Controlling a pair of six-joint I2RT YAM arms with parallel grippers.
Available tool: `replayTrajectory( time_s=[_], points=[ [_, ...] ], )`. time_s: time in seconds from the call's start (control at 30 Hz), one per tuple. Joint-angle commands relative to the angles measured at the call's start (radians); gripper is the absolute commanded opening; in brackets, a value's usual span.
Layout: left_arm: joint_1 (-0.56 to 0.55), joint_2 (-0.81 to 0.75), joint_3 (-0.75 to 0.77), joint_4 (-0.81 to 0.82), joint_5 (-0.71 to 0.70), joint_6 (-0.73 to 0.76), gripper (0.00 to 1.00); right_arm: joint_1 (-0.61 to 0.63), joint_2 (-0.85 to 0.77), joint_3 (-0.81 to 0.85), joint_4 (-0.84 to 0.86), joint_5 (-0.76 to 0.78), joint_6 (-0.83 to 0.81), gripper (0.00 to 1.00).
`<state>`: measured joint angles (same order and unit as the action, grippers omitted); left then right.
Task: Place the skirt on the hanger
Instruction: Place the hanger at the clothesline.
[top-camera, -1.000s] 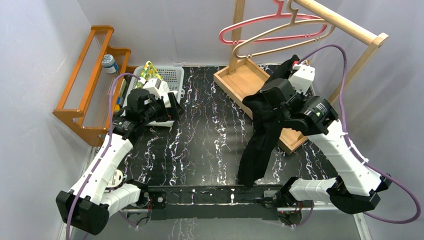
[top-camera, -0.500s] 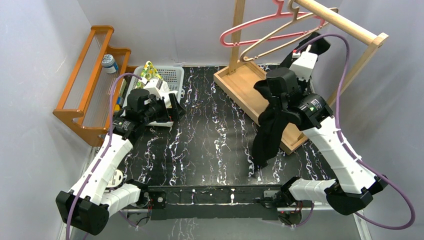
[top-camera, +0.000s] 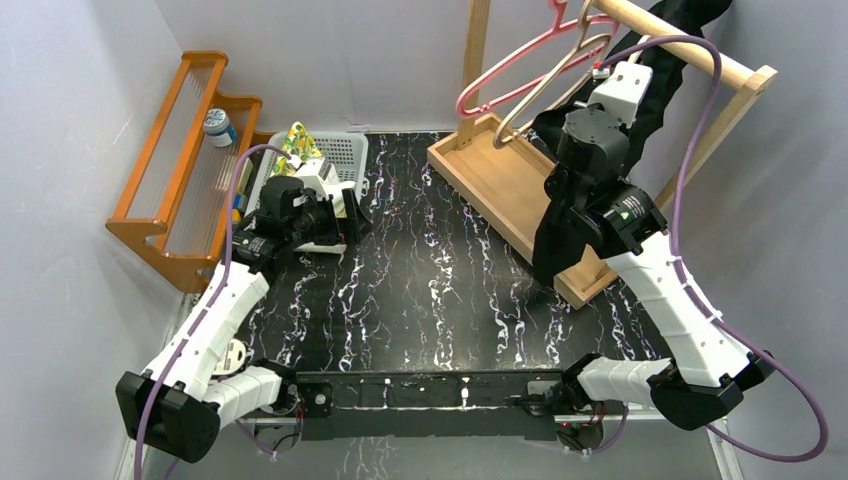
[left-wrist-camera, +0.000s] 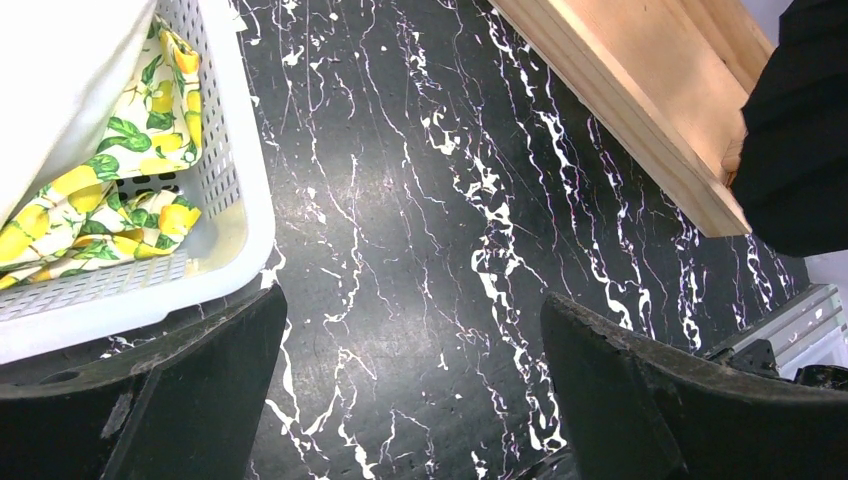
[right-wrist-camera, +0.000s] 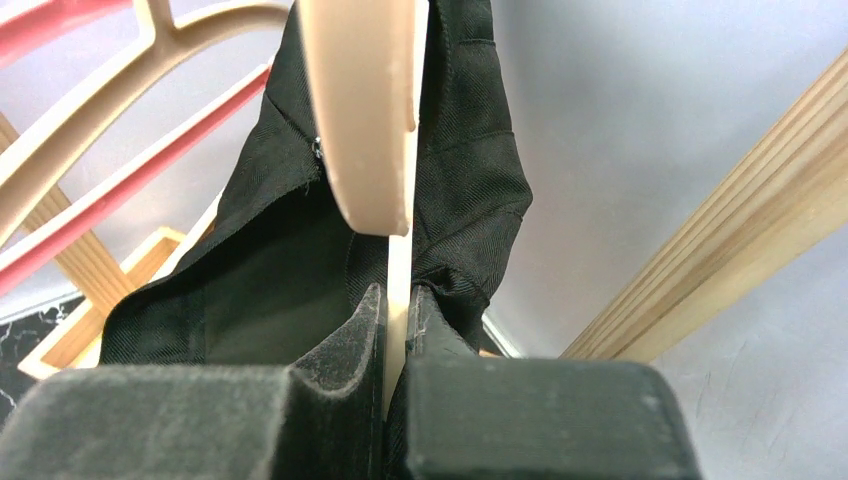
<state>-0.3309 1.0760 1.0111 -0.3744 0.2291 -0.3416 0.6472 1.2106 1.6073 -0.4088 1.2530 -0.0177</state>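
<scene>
**Skirt up at the rail, right hand pinched on its cloth**

The right hand (right-wrist-camera: 397, 300) is raised to the top of the clothes rack, its two fingers drawn almost together on black cloth. In the right wrist view the skirt (top-camera: 553, 245) bunches on both sides of the fingers. A thin pale strip, in line with the beige hanger (right-wrist-camera: 365, 100) just above, shows in the narrow gap between them. Whether that strip is itself pinched cannot be told.

From above, the skirt runs from over the wooden rail (top-camera: 735, 68), down along the right arm. Its lower end hangs free above the near end of the rack's wooden base (top-camera: 490, 165), clear of the surface (top-camera: 430, 290). The beige hanger and the pink hanger (right-wrist-camera: 140, 176) both hang from the rail, tilted, just left of the hand.

The left hand (left-wrist-camera: 410, 305) is spread wide and holds nothing. It is well above the surface, just beside the white basket (top-camera: 345, 150), which has a lemon-print cloth (top-camera: 297, 140) in it. An orange wooden shelf (top-camera: 180, 130) stands against the left wall beyond the basket.
</scene>
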Motion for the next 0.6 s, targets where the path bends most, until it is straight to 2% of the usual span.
replayTrajectory(
  time_s=[0.0, 0.17, 0.23, 0.37, 0.43, 0.47, 0.57],
  points=[
    [0.002, 0.002, 0.032, -0.005, 0.022, 0.013, 0.98, -0.002, -0.03, 0.03, 0.297, 0.045, -0.186, 0.0],
    [0.003, 0.02, 0.037, 0.0, 0.031, 0.009, 0.98, -0.005, 0.003, 0.041, 0.405, 0.038, -0.285, 0.0],
    [0.002, 0.025, 0.034, 0.005, 0.036, 0.003, 0.98, -0.038, 0.021, 0.049, 0.398, -0.009, -0.272, 0.0],
    [0.003, 0.006, 0.008, 0.006, 0.038, -0.004, 0.98, -0.194, 0.096, 0.173, 0.21, -0.131, -0.096, 0.0],
    [0.003, -0.003, -0.007, 0.006, 0.035, -0.008, 0.98, -0.247, 0.098, 0.184, 0.121, -0.185, 0.018, 0.0],
    [0.002, -0.005, -0.011, 0.006, 0.034, -0.009, 0.98, -0.264, 0.096, 0.185, 0.059, -0.193, 0.101, 0.0],
    [0.002, 0.01, -0.003, 0.005, 0.038, -0.008, 0.98, -0.276, 0.08, 0.188, -0.036, -0.142, 0.214, 0.0]
  ],
)
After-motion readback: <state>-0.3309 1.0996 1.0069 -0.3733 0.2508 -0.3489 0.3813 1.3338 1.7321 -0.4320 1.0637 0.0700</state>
